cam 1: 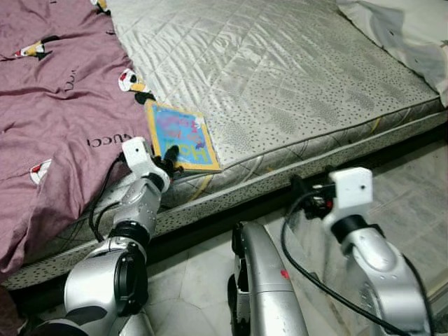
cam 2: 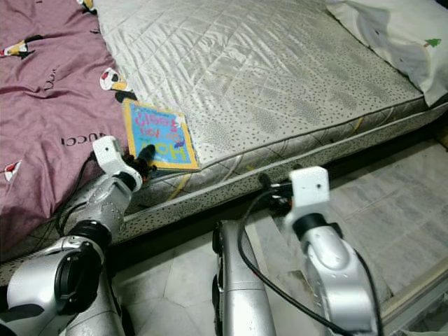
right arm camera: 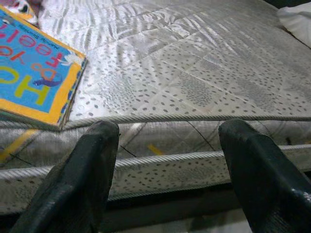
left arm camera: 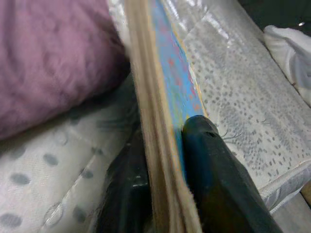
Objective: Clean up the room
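Gripping: left hand (cam 1: 170, 155) clamped on the picture book's (cam 1: 180, 137) near edge.
Book: tilted on the mattress (cam 1: 294, 84), purple quilt (cam 1: 56, 105) at its 9 o'clock.
Right hand (right arm camera: 165, 160): spread, empty, before the mattress edge.
Next: probably lift the book clear.

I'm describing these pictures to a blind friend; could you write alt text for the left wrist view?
Two black fingers of the robot's left gripper pinch the edge of a thin picture book with a bright blue cover, seen edge-on. The book lies on a pale quilted mattress, with a purple blanket bunched beside it.
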`<state>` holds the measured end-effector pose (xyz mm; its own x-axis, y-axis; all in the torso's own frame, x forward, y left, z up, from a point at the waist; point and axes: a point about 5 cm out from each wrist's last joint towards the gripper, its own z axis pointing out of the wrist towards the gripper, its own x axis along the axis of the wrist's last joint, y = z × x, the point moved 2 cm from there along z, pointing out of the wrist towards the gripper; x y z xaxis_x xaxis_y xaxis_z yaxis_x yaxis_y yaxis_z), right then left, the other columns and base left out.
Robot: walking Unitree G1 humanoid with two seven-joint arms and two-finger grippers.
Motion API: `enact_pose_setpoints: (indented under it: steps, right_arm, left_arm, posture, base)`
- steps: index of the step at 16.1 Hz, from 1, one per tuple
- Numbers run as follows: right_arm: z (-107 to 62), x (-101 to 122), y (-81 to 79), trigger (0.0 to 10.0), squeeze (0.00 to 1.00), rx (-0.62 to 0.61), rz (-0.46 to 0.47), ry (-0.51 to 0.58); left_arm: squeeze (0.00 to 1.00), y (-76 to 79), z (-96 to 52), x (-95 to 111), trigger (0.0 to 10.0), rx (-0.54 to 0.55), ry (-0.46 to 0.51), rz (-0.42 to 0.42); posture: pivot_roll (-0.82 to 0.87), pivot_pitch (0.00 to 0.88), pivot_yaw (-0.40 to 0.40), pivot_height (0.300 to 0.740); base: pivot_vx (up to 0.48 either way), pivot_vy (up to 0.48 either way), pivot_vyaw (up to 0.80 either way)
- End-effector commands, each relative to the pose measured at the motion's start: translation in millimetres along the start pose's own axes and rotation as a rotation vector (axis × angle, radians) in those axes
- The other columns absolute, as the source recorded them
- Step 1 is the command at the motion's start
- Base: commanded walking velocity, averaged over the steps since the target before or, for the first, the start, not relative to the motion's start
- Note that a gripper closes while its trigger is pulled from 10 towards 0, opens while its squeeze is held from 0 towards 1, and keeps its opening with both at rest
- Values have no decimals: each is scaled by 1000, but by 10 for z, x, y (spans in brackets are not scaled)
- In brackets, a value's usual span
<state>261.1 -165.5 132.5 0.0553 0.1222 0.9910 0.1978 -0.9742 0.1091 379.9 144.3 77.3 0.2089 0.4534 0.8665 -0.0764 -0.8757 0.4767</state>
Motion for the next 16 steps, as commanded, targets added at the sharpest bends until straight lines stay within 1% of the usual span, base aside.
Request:
enact_pose_setpoints:
  steps: [1,2,3,4,5,6,7,8,9,10,11,12,13,14,15,16]
  right_arm:
    - [20,-28,-4,10000,0,-11,-5,-3]
    - [64,-33,-38,10000,0,-9,2,5]
    - [86,-34,-54,10000,0,-8,6,10]
    - [137,-32,-80,10000,0,-7,7,26]
    - [214,-27,-103,10000,0,-17,19,48]
    - [269,-28,-109,10000,0,-30,23,60]
    - [289,-41,-110,10000,0,-39,24,60]
    - [344,-103,-117,10000,0,-67,56,49]
    - [387,-141,-138,10000,0,-80,69,49]
    - [415,-149,-152,10000,0,-85,85,56]
    - [436,-159,-158,10000,0,-92,107,60]
    - [446,-187,-140,10000,0,-109,156,60]
    - [460,-230,-113,10000,0,-136,195,55]
    - [494,-278,-132,10000,0,-134,218,42]
    - [531,-256,-161,10000,0,-117,222,53]
    - [554,-229,-176,10000,0,-107,223,65]
  left_arm:
    - [0,-65,-21,-1,0,21,-6,35]
    - [0,-66,-9,79,0,14,23,70]
    - [0,-57,2,136,0,8,46,80]
    - [0,-34,32,301,0,2,107,97]
    - [0,49,75,539,0,-43,188,106]
    - [0,154,91,694,0,-108,239,151]
    - [0,179,78,737,0,-124,262,180]
    - [0,191,10,842,0,-141,331,250]
    - [0,143,-122,957,0,-97,434,287]
    - [0,120,-235,991,0,-69,487,349]
    - [0,128,-316,987,0,-74,509,394]
    - [0,148,-410,954,0,-78,522,417]
    - [0,192,-518,924,0,-80,536,464]
    - [0,219,-665,861,0,-75,532,489]
    - [0,279,-789,806,0,-111,520,552]
    - [0,298,-852,764,0,-126,508,582]
  posture:
    - [-219,75,-62,491]
    - [-203,62,-51,491]
    - [-199,58,-48,491]
    - [-184,43,-38,491]
    - [-151,17,-19,491]
    - [-127,1,-12,491]
    - [-106,0,-3,491]
    - [-76,0,10,491]
    - [-48,0,22,491]
    - [-39,0,23,491]
    - [-30,0,17,491]
    - [-5,0,1,491]
    - [13,0,-8,491]
    - [27,0,-14,505]
    - [34,0,-10,519]
    - [36,0,-9,528]
  base:
    - [0,0,0]
    - [0,0,0]
    - [0,0,0]
    - [0,0,0]
    - [0,0,0]
    - [0,0,0]
    - [0,0,0]
    - [0,0,0]
    - [0,0,0]
    - [0,0,0]
    - [0,0,0]
    - [0,0,0]
    - [0,0,0]
    - [0,0,0]
    - [0,0,0]
    - [0,0,0]
